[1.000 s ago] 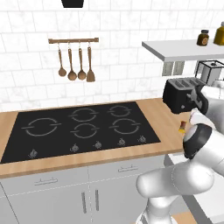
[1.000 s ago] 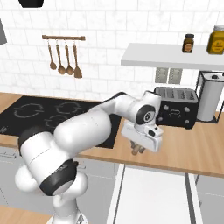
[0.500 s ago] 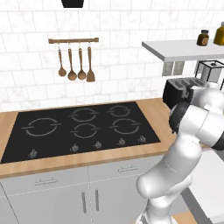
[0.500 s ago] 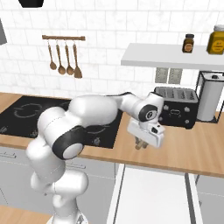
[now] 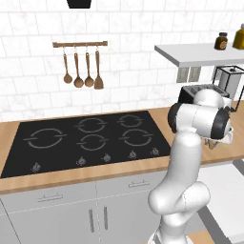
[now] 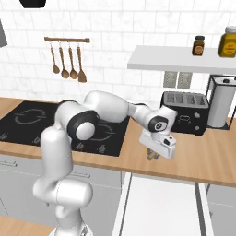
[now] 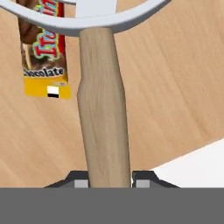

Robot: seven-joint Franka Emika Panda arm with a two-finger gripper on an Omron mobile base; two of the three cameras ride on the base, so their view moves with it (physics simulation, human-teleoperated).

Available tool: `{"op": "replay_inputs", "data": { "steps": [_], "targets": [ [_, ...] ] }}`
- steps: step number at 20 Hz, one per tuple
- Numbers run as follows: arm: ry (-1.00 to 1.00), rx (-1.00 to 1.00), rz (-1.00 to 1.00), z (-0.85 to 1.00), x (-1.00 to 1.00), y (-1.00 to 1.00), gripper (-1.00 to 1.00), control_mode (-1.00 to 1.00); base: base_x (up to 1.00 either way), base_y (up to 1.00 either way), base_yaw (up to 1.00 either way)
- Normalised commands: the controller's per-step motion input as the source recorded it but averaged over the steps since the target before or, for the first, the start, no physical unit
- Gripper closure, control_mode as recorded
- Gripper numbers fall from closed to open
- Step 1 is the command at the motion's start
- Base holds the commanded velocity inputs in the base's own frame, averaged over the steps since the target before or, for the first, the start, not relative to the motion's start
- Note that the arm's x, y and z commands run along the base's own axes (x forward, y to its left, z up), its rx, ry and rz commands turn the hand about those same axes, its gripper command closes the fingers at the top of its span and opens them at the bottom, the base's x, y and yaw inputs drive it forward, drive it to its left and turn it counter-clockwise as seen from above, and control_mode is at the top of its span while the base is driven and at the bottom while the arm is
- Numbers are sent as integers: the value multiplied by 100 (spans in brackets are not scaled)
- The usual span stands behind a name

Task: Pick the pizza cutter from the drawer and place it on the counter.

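Pinching the pizza cutter (image 7: 104,109) by its wooden handle, your gripper (image 7: 110,178) held it over the counter (image 7: 175,74); it looked light and rigid, its blade end likely heavier.

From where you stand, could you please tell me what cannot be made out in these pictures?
- Pizza cutter: in the hand view the top edge cuts off most of its blade.
- Tool: in the right base view the fingers and the handle's end show only small and blurred.
- Chocolate bar: hand view, top edge and the blade's rim cut off its upper part.
- Drawer: right base view, its front runs off the bottom edge.
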Motion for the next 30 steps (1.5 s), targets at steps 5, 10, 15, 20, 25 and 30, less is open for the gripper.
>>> {"op": "replay_inputs", "data": {
  "steps": [5,10,15,20,25,30],
  "targets": [
    [0,0,0,-15,35,-10,100,-100,0,0,0],
    [0,0,0,-13,28,-7,100,-100,0,0,0],
    [0,0,0,-40,23,-4,100,-100,0,0,0],
    [0,0,0,-26,15,-29,100,-100,0,0,0],
    [0,0,0,-6,0,-15,-100,-100,0,0,0],
    [0,0,-1,0,0,0,-100,-100,0,0,0]
  ]
}}
